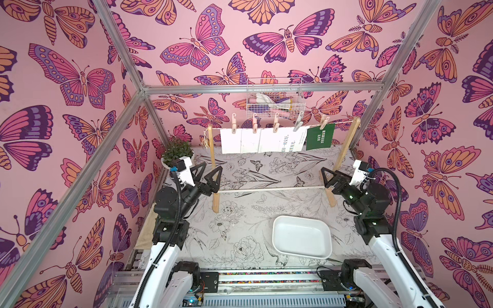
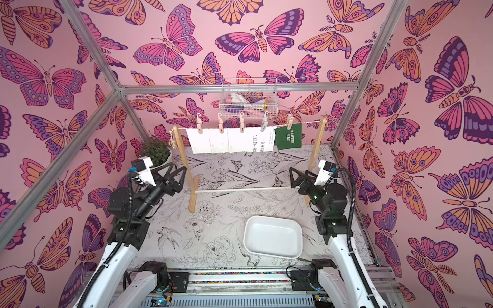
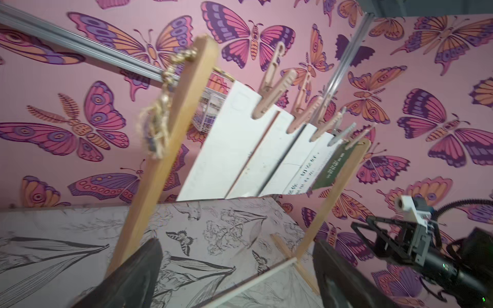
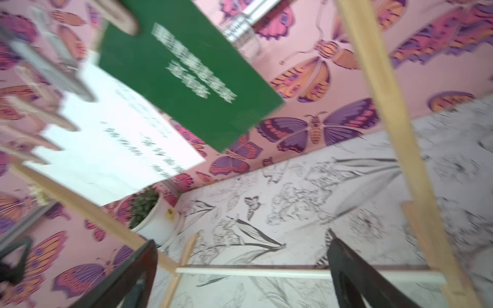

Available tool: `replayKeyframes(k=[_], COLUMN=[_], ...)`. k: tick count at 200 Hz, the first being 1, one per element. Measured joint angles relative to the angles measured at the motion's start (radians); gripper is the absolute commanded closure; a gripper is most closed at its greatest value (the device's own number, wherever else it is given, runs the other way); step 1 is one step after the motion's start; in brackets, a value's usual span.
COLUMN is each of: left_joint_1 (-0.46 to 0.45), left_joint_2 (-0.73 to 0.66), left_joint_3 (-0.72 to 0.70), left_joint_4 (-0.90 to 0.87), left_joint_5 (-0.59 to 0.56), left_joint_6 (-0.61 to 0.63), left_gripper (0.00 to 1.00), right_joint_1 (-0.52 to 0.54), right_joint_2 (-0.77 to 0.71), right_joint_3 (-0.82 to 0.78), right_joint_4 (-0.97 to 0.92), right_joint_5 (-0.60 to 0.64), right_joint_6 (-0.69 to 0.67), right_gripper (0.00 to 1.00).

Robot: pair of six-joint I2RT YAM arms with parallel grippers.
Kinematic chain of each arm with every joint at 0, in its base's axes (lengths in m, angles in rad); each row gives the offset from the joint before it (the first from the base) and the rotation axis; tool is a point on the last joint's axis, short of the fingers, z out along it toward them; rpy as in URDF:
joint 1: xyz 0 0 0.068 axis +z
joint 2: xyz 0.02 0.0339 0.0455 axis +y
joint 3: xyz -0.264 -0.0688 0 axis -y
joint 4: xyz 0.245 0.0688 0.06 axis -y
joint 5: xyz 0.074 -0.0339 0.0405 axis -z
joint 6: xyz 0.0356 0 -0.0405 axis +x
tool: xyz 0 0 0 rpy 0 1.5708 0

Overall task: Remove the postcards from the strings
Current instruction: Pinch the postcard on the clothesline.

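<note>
All five postcards (image 1: 266, 140) hang pinned by clothespins (image 1: 276, 123) to the string (image 2: 309, 123) across the top of the wooden rack (image 1: 213, 160). The left end effector (image 1: 213, 166) and right end effector (image 1: 326, 172) sit low beside its posts, both with jaws apart and empty. A hard tug against a tight pin could tear a card or tip the light rack, and because the white cards overlap, one pinch may catch two.
</note>
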Motion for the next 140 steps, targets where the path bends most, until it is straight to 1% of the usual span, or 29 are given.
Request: replayKeyframes(k=[15,34,57,78,83,95,114,140], left_joint_1=[-0.094,-0.206,-0.350,-0.465,-0.483,-0.520,-0.547,-0.582], left_joint_2=[0.033,0.087,0.165,0.267,0.292,0.362,0.474,0.653], left_joint_3=[0.015,0.038,0.067,0.106,0.113,0.127,0.143,0.204], left_joint_4=[0.000,-0.001,0.004,0.039,0.057,0.122,0.229,0.351], left_joint_5=[0.015,0.019,-0.003,-0.033,-0.039,-0.057,-0.084,-0.116], left_joint_6=[0.026,0.072,0.153,0.233,0.246,0.274,0.294,0.313], left_gripper=[0.11,0.13,0.13,0.14,0.14,0.14,0.15,0.16], right_joint_1=[0.000,0.005,0.024,0.035,0.036,0.036,0.037,0.038], right_joint_2=[-0.040,-0.067,-0.051,-0.002,0.011,0.037,0.089,0.208], right_joint_3=[0.070,0.156,0.269,0.361,0.377,0.405,0.471,0.681], right_joint_4=[-0.021,-0.070,-0.144,-0.180,-0.180,-0.179,-0.207,-0.293], right_joint_5=[-0.063,-0.106,-0.104,-0.059,-0.043,-0.003,0.052,0.061], right_joint_6=[0.000,-0.011,-0.040,-0.063,-0.068,-0.083,-0.118,-0.192], right_gripper=[0.00,0.01,0.01,0.02,0.00,0.01,0.01,0.01])
